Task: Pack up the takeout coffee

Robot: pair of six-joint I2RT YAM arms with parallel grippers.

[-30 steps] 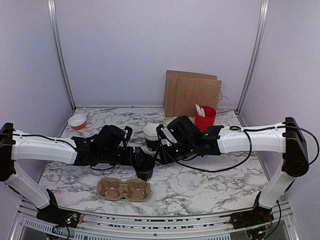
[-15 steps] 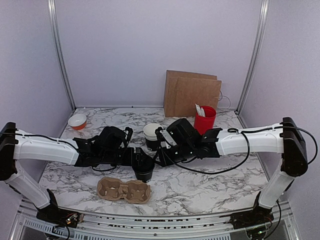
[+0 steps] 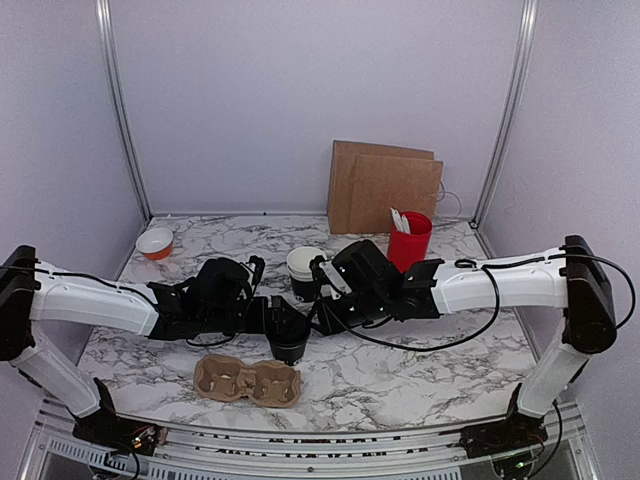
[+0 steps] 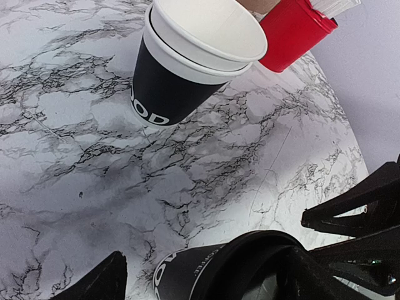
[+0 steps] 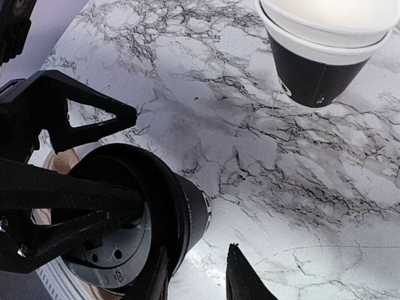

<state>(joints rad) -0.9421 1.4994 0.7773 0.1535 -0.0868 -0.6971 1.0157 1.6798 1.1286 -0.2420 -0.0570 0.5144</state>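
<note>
Two grippers are crowding one small black cup (image 3: 290, 342), which is standing (as far as the overhead view lets you judge) on the marble table (image 3: 430, 370) just behind the cardboard cup carrier (image 3: 248, 380). A black lid (image 5: 106, 250) is sitting on its mouth. Your left gripper (image 3: 274, 322) is reaching in with its fingers parted, one lying across the lid and the other outside the wall. You cannot tell from these views whether they are clamping anything. Your right gripper (image 5: 197, 250) is partly shut and closing, one finger just beside the cup's wall and the other apart from it, with bare marble showing between them. The nested cups (image 4: 181, 81), black outside and cream inside, are sitting farther back, near the red cup (image 3: 410, 240).

You are probably dealing with a light, thin-walled paper thing. It is likely to dent under a hard squeeze and tip easily, and the plastic lid looks slick and liable to pop off. You are better off taking hold around the upper wall just under the lid, where the rim is stiffening it, squeezing gently and carrying it upright toward a carrier pocket.
</note>
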